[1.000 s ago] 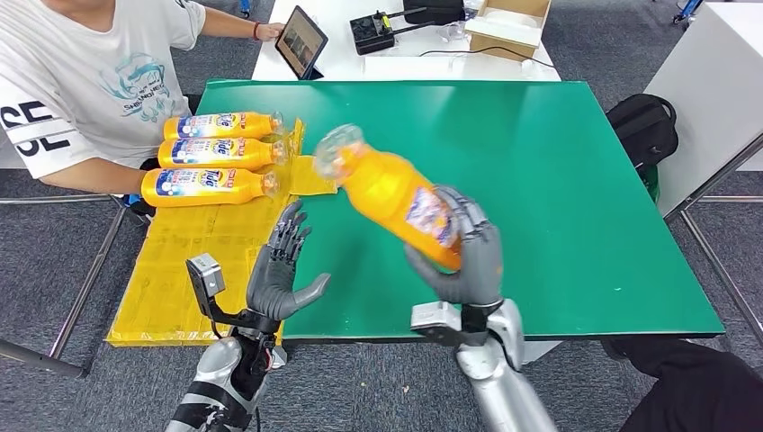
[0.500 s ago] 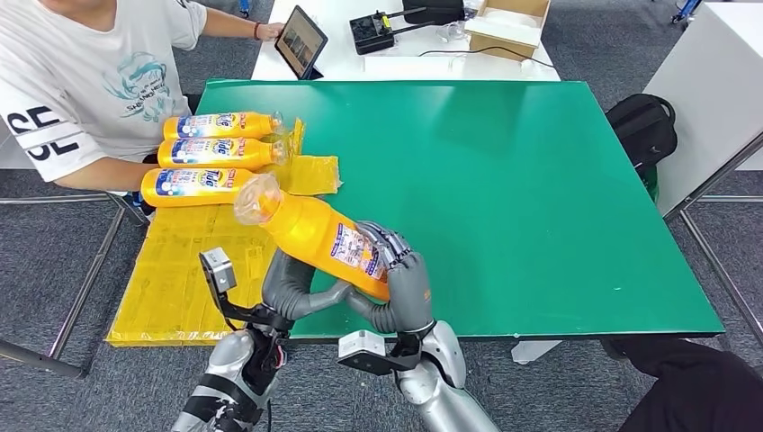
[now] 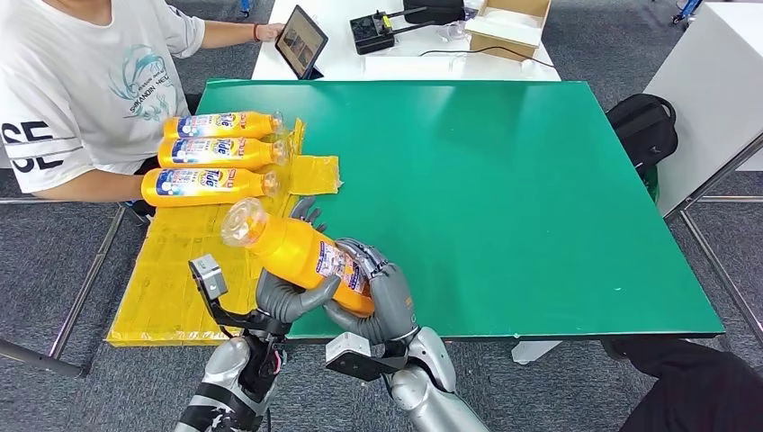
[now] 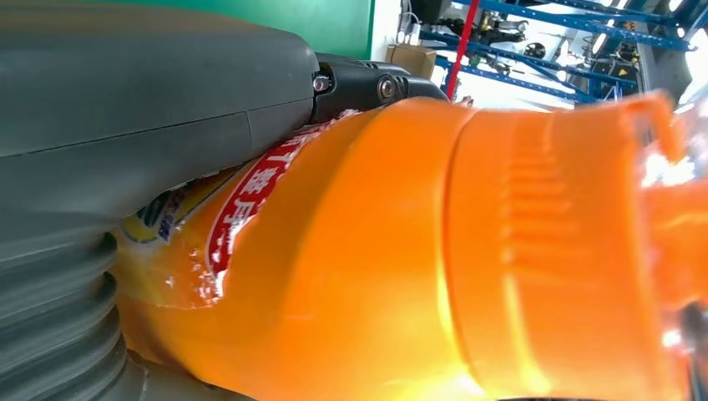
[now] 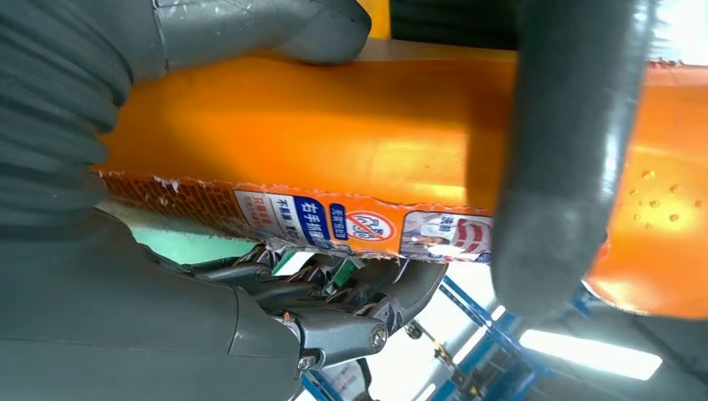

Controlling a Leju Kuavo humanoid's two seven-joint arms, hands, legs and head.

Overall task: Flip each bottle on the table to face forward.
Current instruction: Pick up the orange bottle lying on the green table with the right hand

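Observation:
An orange bottle (image 3: pixel 301 255) with a clear cap is held above the table's near edge, its cap towards the yellow mat and its back label up. My right hand (image 3: pixel 376 295) grips its base end, and my left hand (image 3: pixel 286 295) cups it from below, thumb across the body. The left wrist view has the bottle (image 4: pixel 467 251) pressed against my grey thumb (image 4: pixel 150 92). In the right wrist view a dark finger (image 5: pixel 568 150) wraps over the bottle (image 5: pixel 334 142). Three more orange bottles (image 3: pixel 220 125) (image 3: pixel 220 153) (image 3: pixel 207 186) lie side by side on the yellow mat (image 3: pixel 171 279), labels up.
The green table (image 3: pixel 522 180) stretches to the right. A person in a white shirt (image 3: pixel 81 81) sits at the far left by the lying bottles. A white table with a tablet (image 3: pixel 301 40) and boxes stands behind. A black bag (image 3: pixel 643 126) lies right of the table.
My right hand has brought the bottle left and down towards the near edge. My left hand, spread apart a second ago, is still open, now under it.

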